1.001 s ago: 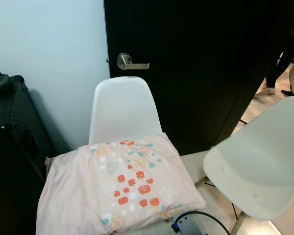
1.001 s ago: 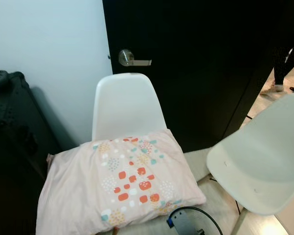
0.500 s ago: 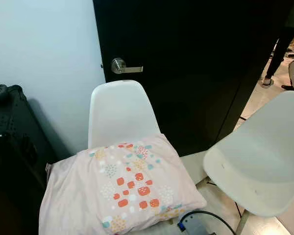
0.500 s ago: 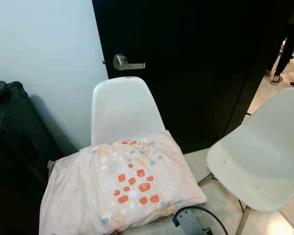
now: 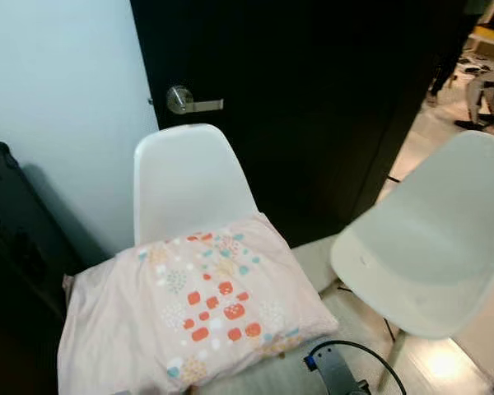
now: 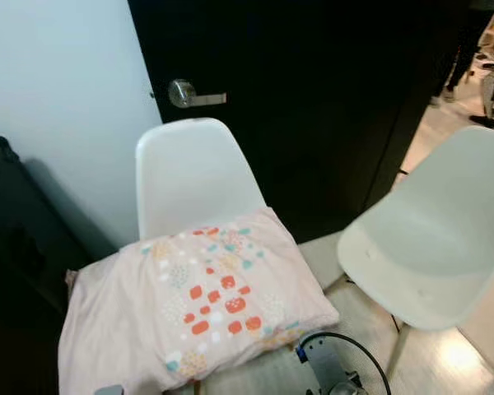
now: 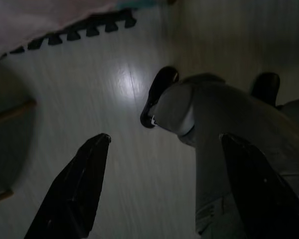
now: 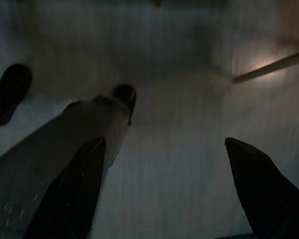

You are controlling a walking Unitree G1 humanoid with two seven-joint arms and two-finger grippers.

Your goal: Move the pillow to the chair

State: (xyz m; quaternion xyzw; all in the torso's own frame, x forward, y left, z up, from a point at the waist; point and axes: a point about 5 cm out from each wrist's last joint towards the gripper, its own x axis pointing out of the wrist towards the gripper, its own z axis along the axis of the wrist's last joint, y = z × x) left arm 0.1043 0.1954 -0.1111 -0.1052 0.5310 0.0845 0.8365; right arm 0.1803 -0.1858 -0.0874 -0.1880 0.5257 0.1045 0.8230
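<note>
On the seat of the white chair (image 5: 189,185) against the wall: the pillow (image 5: 189,309), pale pink with a patch of orange, teal and cream squares down its middle, lying flat and spilling over the seat's front and left edges. Back edge touching the foot of the chair's backrest. Behind, a black door (image 5: 313,99) with a silver lever handle (image 5: 185,100), and a pale blue wall (image 5: 58,107) to its left. To the right, well apart from the pillow, a second white chair (image 5: 432,243), turned at an angle, seat bare. At far left, a black case (image 5: 12,247) in shadow, just beside the pillow's left edge. Below the pillow's front corner, part of the robot's body with a blue fitting and a looping black cable (image 6: 346,350) over the light floor (image 6: 445,362). In the top right, through the doorway, a person's legs (image 5: 445,58), dark and small.

Down by the robot's side, in dim light, the left gripper (image 7: 159,184), fingers spread wide, nothing between them, pointing at the pale floor with the robot's grey leg and black foot (image 7: 158,94) in front. Likewise the right gripper (image 8: 164,189), fingers wide apart and holding nothing, above the floor beside the other leg and foot (image 8: 124,97).
</note>
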